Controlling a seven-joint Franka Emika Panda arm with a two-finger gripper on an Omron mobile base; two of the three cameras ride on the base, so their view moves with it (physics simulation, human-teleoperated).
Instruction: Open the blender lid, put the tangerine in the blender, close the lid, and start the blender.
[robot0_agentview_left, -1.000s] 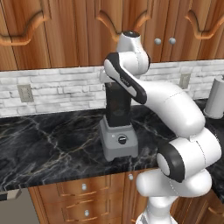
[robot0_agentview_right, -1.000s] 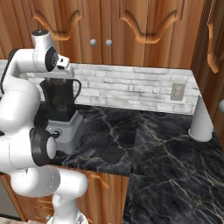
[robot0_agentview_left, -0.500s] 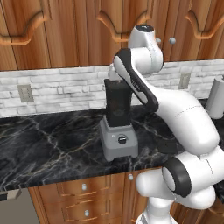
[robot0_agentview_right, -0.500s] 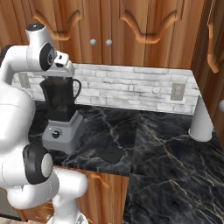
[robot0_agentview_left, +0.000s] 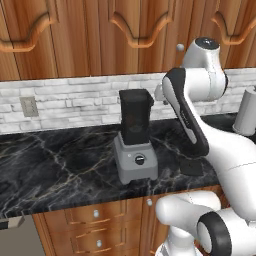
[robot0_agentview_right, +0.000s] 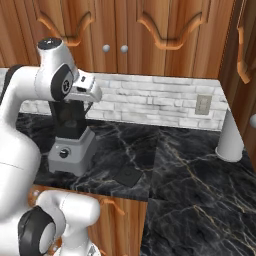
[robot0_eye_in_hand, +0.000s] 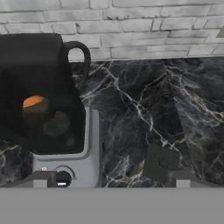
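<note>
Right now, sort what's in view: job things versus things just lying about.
Job:
blender
lid, lying flat on the counter beside the blender
tangerine, inside the jar
gripper, open

Lying about:
grey cylinder
wall outlet
cabinet knobs

Even, soft rendered light; hand view slightly blurred.
</note>
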